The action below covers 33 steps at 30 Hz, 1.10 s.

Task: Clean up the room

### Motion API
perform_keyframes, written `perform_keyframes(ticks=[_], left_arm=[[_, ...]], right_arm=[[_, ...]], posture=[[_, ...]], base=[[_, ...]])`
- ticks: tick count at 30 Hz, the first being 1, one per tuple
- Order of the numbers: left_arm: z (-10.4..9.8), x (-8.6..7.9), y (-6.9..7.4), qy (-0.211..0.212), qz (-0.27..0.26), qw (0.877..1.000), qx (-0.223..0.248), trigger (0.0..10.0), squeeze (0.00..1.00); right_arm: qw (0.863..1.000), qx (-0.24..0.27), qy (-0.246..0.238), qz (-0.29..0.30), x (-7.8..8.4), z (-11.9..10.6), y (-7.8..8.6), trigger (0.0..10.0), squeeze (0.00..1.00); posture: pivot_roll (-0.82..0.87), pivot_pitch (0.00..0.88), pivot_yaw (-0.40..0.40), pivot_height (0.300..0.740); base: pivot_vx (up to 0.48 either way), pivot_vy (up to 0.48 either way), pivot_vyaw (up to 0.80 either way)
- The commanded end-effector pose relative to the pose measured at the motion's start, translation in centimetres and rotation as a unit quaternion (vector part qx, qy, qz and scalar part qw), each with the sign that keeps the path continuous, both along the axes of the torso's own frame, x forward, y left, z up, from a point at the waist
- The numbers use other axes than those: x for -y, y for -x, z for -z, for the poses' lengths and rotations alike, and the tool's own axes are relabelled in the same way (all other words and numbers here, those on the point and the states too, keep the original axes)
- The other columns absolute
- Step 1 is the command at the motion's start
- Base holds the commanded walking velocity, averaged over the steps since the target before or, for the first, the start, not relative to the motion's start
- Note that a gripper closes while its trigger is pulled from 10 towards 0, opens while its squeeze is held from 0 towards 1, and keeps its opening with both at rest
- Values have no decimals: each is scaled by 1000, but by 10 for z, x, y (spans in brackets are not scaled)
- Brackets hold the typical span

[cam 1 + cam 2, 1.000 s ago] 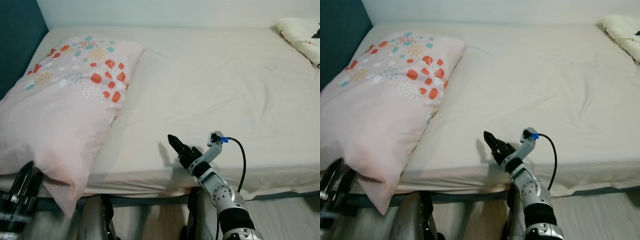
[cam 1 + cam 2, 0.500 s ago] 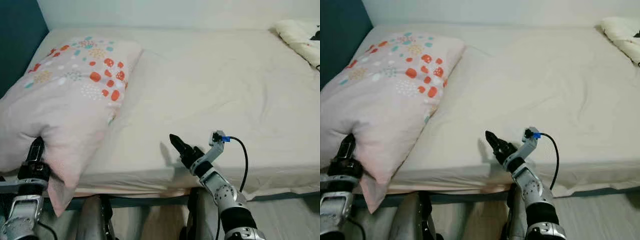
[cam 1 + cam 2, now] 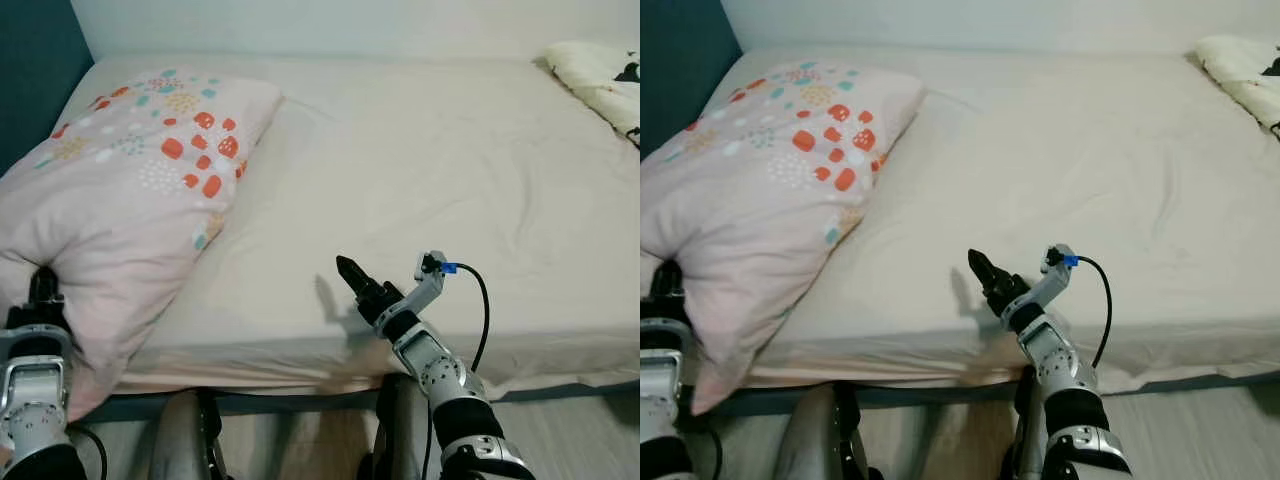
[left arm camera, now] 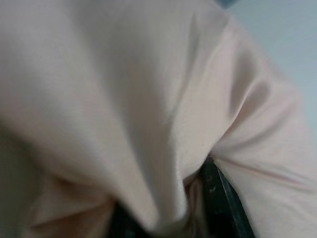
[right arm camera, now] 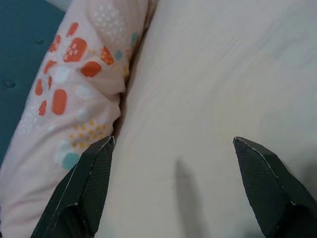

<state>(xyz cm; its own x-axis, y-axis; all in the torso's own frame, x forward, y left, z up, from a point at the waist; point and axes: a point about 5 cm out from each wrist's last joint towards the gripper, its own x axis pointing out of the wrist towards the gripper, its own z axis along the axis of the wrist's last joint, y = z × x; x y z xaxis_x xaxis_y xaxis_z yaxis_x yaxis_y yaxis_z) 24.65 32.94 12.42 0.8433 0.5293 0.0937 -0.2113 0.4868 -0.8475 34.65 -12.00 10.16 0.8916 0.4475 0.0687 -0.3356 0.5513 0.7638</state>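
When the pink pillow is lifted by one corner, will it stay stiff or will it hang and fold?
The pillow probably hangs and folds: its fabric already bunches around the left gripper at the near corner. It looks puffy, so likely light for its size. The cloth seems matte, so it should not slip easily.

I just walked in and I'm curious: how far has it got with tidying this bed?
Early on. The left hand has pinched the near corner of the pink spotted pillow, which lies skewed and overhangs the bed edge. The right hand hovers open over the sheet. Left: squaring the pillow; a rumpled blanket waits at the far corner.
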Motion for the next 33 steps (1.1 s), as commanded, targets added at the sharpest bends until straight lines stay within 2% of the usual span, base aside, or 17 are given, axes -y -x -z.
perform_keyframes(ticks=[1,3,4,5,7,10,12,15,19,21,23,27,28,29,32,33], left_arm=[[2,-2,15,6,-23,1000,-18,0,0],[1,3,33,20,-34,999,-22,0,0],[1,3,33,20,-34,999,-22,0,0],[1,6,39,25,-34,999,-22,0,0],[1,6,39,25,-34,999,-22,0,0],[9,25,58,59,-23,997,-39,0,0],[13,36,65,79,-10,996,-40,0,0],[12,39,66,85,-4,996,-38,0,0],[-3,54,63,115,54,992,24,0,0],[-14,65,60,125,108,984,73,0,0],[-20,72,59,133,137,976,100,0,0],[-22,74,60,137,146,974,108,0,0],[-26,79,62,141,166,968,120,0,0],[-26,79,62,141,166,968,120,0,0],[-31,91,68,142,227,953,140,0,0],[-31,91,68,142,227,953,140,0,0]], right_arm=[[1000,-1,-12,2,0,1,0,10000,0],[1000,0,-15,3,1,-1,-3,10000,0],[1000,0,-15,3,1,-1,-3,10000,0],[1000,0,-16,4,1,-2,-4,10000,0],[1000,0,-16,4,1,-2,-4,10000,0],[1000,3,-24,0,-4,-4,-8,10000,0],[1000,5,-27,-5,-9,-6,-10,10000,0],[1000,6,-29,-7,-11,-7,-10,10000,0],[999,6,-31,-12,-13,-5,-9,10000,0],[999,2,-32,-11,-12,-3,-8,10000,0],[999,0,-32,-11,-11,-1,-8,10000,0],[999,0,-31,-12,-11,-1,-8,10000,0],[999,-1,-32,-11,-11,-1,-8,10000,0],[999,-1,-32,-11,-11,-1,-8,10000,0],[999,-4,-29,-11,-11,1,-7,10000,0],[999,-4,-29,-11,-11,1,-7,10000,0]], posture=[[160,220,-72,350],[173,222,-76,350],[173,222,-76,350],[177,223,-77,350],[177,223,-77,350],[194,222,-82,350],[194,222,-82,350],[194,218,-83,350],[194,218,-83,350],[197,214,-80,350],[194,210,-77,350],[194,210,-77,350],[191,213,-76,350],[191,213,-76,350],[191,215,-79,350],[191,215,-79,350]], base=[[0,0,0],[0,0,0],[0,0,0],[0,0,0],[0,0,0],[0,0,0],[0,0,0],[0,0,0],[0,0,0],[0,0,0],[0,0,0],[0,0,0],[0,0,0],[0,0,0],[0,0,0],[0,0,0]])
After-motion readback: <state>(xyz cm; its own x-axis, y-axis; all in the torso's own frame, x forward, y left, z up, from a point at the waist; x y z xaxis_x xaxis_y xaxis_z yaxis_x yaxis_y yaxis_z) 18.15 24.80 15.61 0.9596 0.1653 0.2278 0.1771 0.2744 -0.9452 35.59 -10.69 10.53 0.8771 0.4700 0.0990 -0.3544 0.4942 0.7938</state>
